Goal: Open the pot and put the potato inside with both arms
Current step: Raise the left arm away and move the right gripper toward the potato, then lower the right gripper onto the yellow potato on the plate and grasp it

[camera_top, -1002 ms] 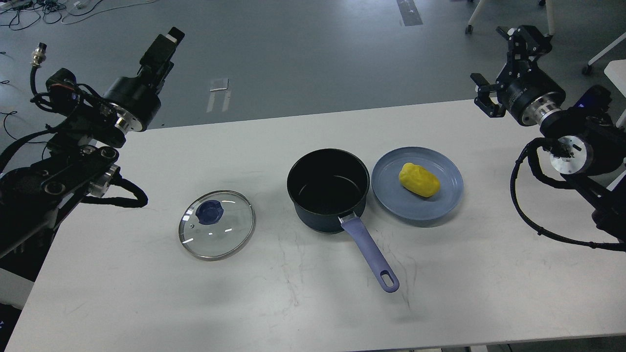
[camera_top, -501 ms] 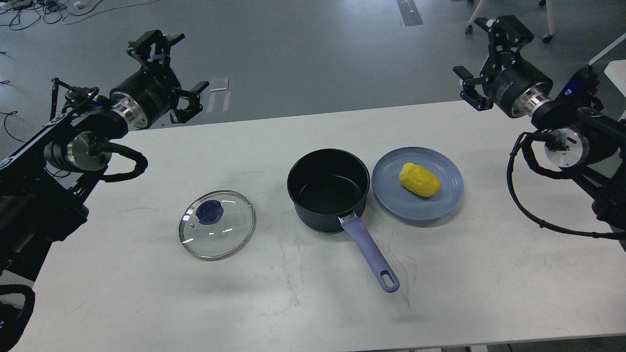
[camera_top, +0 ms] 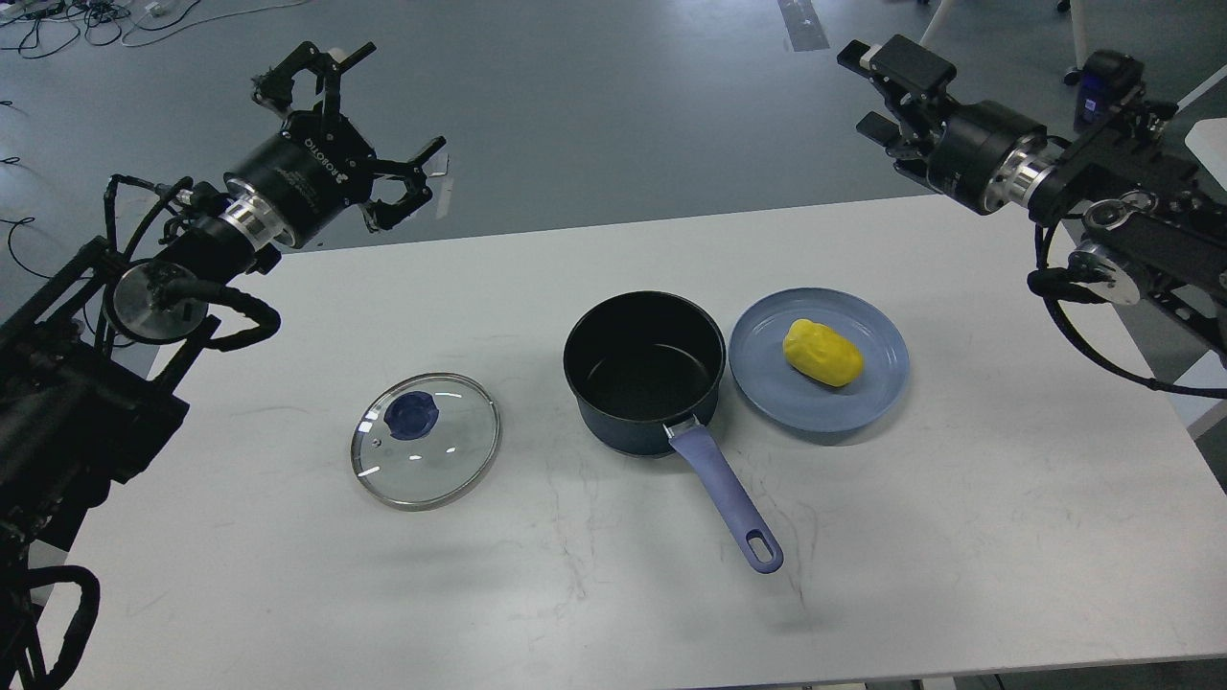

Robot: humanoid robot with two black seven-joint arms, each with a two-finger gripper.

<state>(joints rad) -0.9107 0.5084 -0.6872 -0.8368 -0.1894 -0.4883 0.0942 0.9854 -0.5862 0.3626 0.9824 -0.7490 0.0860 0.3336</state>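
The dark pot (camera_top: 642,369) stands uncovered and empty at the table's middle, its blue handle (camera_top: 726,500) pointing toward me. Its glass lid (camera_top: 426,439) with a blue knob lies flat on the table, left of the pot. The yellow potato (camera_top: 821,353) lies on a blue plate (camera_top: 868,402) that touches the pot's right side. My left gripper (camera_top: 369,120) is open and empty, in the air above the table's far left edge. My right gripper (camera_top: 882,91) is open and empty, in the air beyond the far right edge.
The white table (camera_top: 959,537) carries only the pot, lid and plate. Grey floor lies beyond its far edge, with cables at the top left (camera_top: 57,19) and chair legs at the top right.
Both arms swung inward. The left gripper moved slightly right, with its fingers spread. The right gripper moved left and rotated. Pot, lid and potato have not moved.
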